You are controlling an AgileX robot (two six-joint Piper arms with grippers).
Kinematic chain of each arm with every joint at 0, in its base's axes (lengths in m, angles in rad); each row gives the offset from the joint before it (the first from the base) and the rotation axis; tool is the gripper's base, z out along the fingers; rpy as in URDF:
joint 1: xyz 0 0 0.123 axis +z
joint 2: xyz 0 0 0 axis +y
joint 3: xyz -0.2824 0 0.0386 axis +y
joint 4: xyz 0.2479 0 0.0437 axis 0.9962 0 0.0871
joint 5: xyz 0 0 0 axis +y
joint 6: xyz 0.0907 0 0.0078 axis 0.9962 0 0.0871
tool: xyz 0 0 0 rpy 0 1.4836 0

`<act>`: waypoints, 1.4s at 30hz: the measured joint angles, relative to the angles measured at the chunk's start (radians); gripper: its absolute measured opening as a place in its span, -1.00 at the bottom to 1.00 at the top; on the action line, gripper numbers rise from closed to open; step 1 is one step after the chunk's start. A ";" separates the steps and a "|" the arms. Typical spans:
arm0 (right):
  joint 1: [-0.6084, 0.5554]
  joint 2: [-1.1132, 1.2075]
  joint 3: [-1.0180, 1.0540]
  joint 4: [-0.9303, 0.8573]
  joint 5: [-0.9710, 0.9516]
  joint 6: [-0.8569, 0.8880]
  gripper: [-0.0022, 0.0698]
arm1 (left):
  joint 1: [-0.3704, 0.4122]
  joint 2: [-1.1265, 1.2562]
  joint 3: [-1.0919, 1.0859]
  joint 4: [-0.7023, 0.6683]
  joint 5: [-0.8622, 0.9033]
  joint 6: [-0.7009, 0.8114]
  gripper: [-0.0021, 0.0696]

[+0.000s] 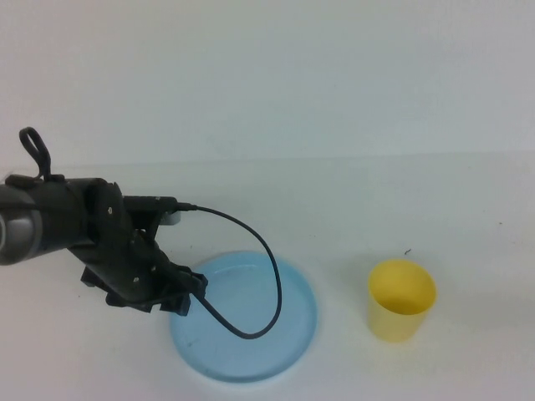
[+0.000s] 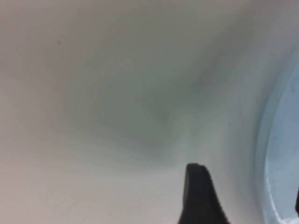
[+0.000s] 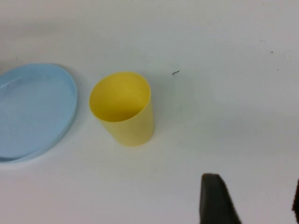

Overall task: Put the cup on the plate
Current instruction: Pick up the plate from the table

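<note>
Standing upright on the white counter [image 1: 468,209], the small yellow plastic cup [image 1: 402,299] waits beside the round light-blue plate [image 1: 251,351], untouched, while the left tool [image 1: 180,292] hovers open at the plate's rim and the right tool [image 3: 250,200], open, hangs near the cup.

You've got a matte black left arm [image 1: 100,242], grey cylindrical link, a black cable [image 1: 259,276] looping off it, blunt black fingertips [image 2: 198,196].
</note>
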 joint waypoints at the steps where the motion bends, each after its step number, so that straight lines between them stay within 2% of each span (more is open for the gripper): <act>1: 0.000 0.000 0.000 0.000 0.000 0.000 0.05 | 0.000 0.008 0.000 0.000 0.005 0.006 0.18; 14: 0.000 0.000 0.000 0.000 0.000 0.000 0.05 | 0.000 0.017 0.000 0.010 0.020 0.025 0.17; 24: 0.000 0.000 0.000 0.000 -0.014 -0.002 0.05 | 0.000 0.017 0.000 0.071 0.046 0.025 0.15; 29: 0.000 0.000 0.000 0.000 -0.015 -0.002 0.05 | 0.000 0.017 0.000 0.133 0.076 0.013 -0.10; 32: 0.000 0.000 0.000 0.000 -0.015 -0.002 0.05 | 0.000 0.017 0.000 0.133 0.094 0.029 -0.37; 37: 0.000 0.000 0.000 0.000 -0.018 -0.002 0.05 | 0.000 0.017 0.000 0.133 0.102 0.058 -0.94; 42: 0.000 0.000 0.000 0.000 -0.018 -0.002 0.03 | 0.000 0.017 0.000 0.129 0.088 0.091 -0.94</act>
